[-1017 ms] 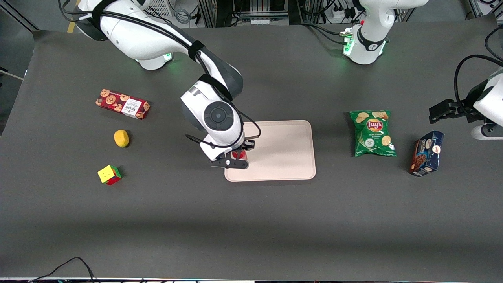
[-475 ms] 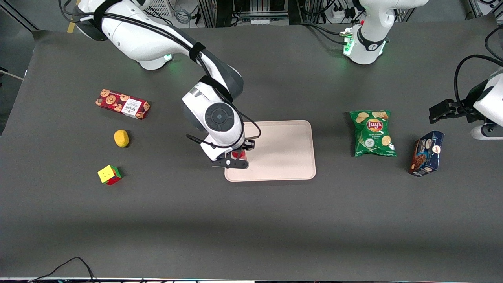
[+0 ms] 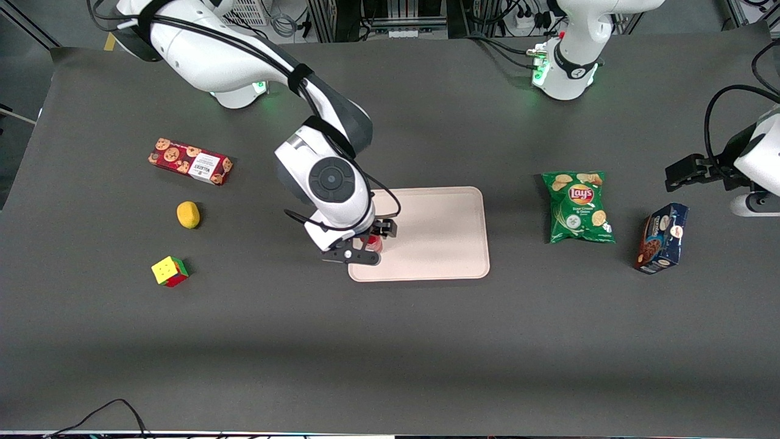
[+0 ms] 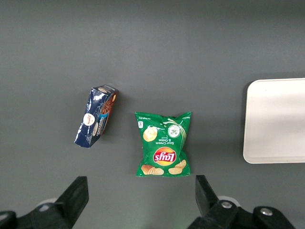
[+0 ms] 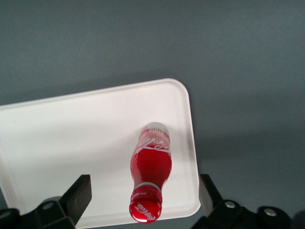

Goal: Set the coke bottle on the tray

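The small red plastic coke bottle (image 5: 150, 179) stands upright on the pale pink rectangular tray (image 5: 71, 138), near its corner, under the released gripper (image 3: 369, 242).

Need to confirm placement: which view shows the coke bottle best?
The right wrist view: the coke bottle stands on the tray, below the open gripper. The front view shows only a red sliver; the left wrist view, none.

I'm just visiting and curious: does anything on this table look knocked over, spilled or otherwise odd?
Nothing looks spilled or damaged. The coke bottle stands upright on the tray, close to its rim, with the open gripper above it. The chips bag lies flat; the blue box sits slightly askew, nothing more.
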Robot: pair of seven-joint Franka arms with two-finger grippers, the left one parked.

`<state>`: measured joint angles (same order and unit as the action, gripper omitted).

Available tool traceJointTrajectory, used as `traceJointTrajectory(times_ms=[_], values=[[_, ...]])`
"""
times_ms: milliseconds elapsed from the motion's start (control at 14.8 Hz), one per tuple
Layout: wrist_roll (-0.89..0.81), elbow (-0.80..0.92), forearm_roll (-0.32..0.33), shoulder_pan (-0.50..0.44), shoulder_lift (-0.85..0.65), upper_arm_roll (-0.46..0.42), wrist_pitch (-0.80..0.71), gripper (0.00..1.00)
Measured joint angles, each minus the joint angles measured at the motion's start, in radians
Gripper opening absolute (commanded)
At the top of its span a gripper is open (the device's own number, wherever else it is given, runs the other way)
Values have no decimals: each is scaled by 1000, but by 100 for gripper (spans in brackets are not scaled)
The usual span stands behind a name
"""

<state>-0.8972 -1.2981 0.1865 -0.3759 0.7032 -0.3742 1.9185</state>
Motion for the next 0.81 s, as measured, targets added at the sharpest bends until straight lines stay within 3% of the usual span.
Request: traceJointTrajectory(times_ms=[203, 475, 814], values=[[8, 5, -7, 55, -88, 0, -38, 100], [196, -70, -52, 193, -260, 7, -98, 100], [375, -277, -113, 240, -482, 158, -83, 100]])
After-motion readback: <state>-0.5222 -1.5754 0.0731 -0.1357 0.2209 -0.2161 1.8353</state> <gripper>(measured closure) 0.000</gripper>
